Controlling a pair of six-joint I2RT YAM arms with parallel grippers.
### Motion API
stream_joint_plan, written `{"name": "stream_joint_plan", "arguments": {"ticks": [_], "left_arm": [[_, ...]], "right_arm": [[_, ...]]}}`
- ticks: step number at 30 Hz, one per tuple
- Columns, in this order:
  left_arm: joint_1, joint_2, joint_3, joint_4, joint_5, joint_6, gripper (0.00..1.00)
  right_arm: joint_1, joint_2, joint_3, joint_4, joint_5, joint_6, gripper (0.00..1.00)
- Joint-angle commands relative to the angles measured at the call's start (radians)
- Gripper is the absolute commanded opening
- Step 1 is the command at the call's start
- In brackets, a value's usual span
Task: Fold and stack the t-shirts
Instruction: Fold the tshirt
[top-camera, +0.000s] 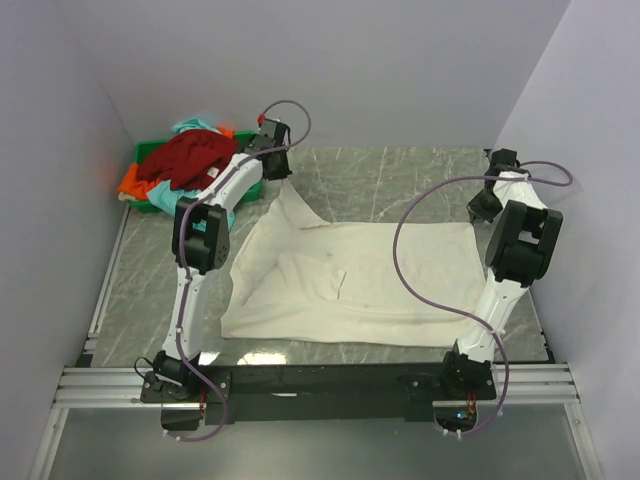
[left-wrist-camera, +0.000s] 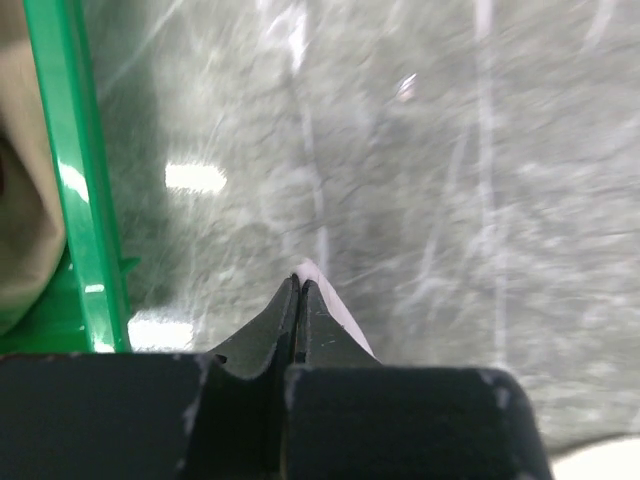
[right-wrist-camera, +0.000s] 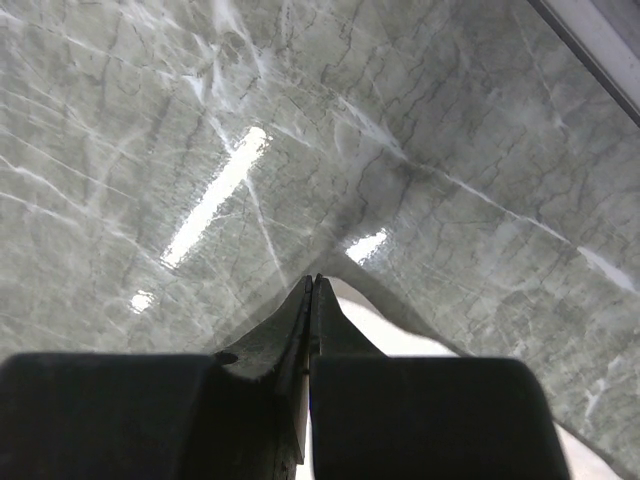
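The cream-white t-shirt (top-camera: 350, 280) lies spread on the marble table. Its two far corners are lifted. My left gripper (top-camera: 279, 172) is shut on the far left corner; white cloth (left-wrist-camera: 335, 310) peeks out beside the closed fingertips (left-wrist-camera: 300, 282). My right gripper (top-camera: 484, 208) is shut on the far right corner, and cloth (right-wrist-camera: 410, 330) drapes from its closed tips (right-wrist-camera: 313, 280). The dark red t-shirt (top-camera: 190, 158), teal t-shirt (top-camera: 195, 125) and orange t-shirt (top-camera: 130, 182) lie heaped in the bin at the far left.
The green plastic bin (top-camera: 142, 155) stands in the far left corner, its rim (left-wrist-camera: 75, 180) just left of my left gripper. Walls close in the table at the back and on both sides. The rail carrying the arm bases (top-camera: 320, 385) runs along the near edge.
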Motion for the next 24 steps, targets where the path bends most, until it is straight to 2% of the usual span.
{"name": "stream_joint_plan", "arguments": {"ticks": [1,9,16,20,24], "left_arm": [[0.009,0.011,0.088,0.006,0.023,0.026,0.0],[0.035,0.022,0.119,0.069,0.086,0.018,0.0],[0.067,0.045,0.212,0.098,0.138,-0.041,0.0],[0.091,0.014,0.197,0.112,0.181,-0.074,0.0],[0.105,-0.058,0.125,0.084,0.233,-0.124,0.0]], "right_arm": [[-0.014,-0.055,0.073,-0.023,0.004,0.014,0.0],[-0.011,-0.021,0.145,-0.037,-0.025,0.054,0.0],[-0.009,0.026,0.24,-0.043,-0.08,0.097,0.0],[-0.001,0.042,0.29,-0.055,-0.093,0.097,0.0],[0.0,0.013,0.252,-0.043,-0.107,0.08,0.0]]}}
